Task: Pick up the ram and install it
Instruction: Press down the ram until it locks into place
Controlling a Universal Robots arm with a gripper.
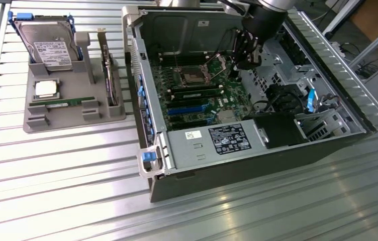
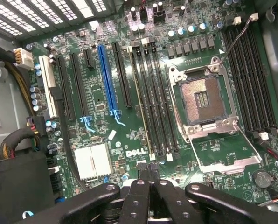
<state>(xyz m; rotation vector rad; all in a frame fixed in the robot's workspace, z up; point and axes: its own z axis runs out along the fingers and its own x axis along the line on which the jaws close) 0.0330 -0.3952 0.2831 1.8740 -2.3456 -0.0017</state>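
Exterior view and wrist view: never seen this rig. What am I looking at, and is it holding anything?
One robot arm with a gripper reaches into an open computer case on a slatted metal table. The exterior view comes from a camera off the arm; the wrist view looks down past the shut gripper at the motherboard, with its empty processor socket. The gripper holds nothing. The ram lies in a grey tray beside the case, with a hard drive and a processor chip.

A ribbed metal table (image 1: 55,165) gleams under overhead light, with a brown floor (image 1: 377,20) beyond its far corner.
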